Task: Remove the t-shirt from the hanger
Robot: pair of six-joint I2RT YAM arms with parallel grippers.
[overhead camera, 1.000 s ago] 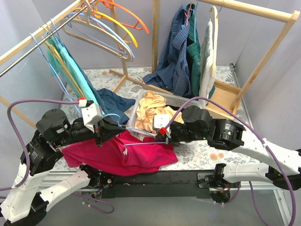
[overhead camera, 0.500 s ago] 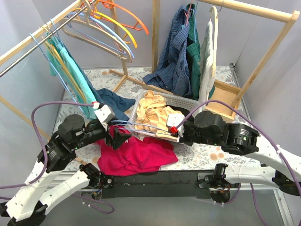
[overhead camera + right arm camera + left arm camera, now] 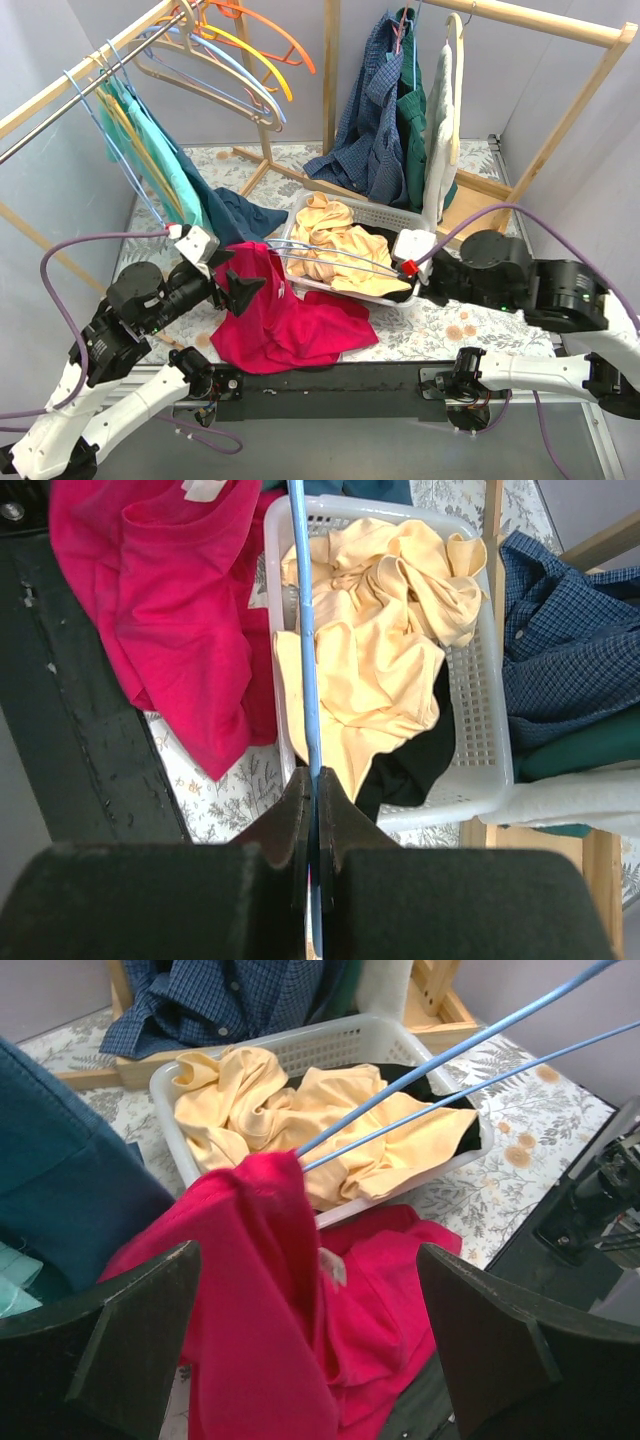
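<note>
The red t-shirt (image 3: 290, 325) lies bunched on the table's near edge. One fold of the red t-shirt (image 3: 262, 1260) rises and drapes over the far end of the thin blue hanger (image 3: 330, 258). My right gripper (image 3: 403, 269) is shut on the hanger (image 3: 304, 630), which runs straight out from between its jaws (image 3: 312, 780) over the basket. My left gripper (image 3: 236, 276) is open beside the raised fold; in its wrist view the left gripper (image 3: 315, 1355) straddles the red cloth without touching it. The hanger's two wires (image 3: 440, 1080) slant up to the right.
A white basket (image 3: 392, 214) of yellow and black garments sits behind the shirt. A dark blue garment (image 3: 240, 214) lies to its left. Teal clothes and spare hangers (image 3: 215, 55) hang on the left rail. A plaid shirt (image 3: 375, 120) hangs on the wooden rack.
My left gripper has opened and let go of the red t-shirt. My right gripper has pulled the hanger to the right, and the shirt has slid toward the hanger's end.
</note>
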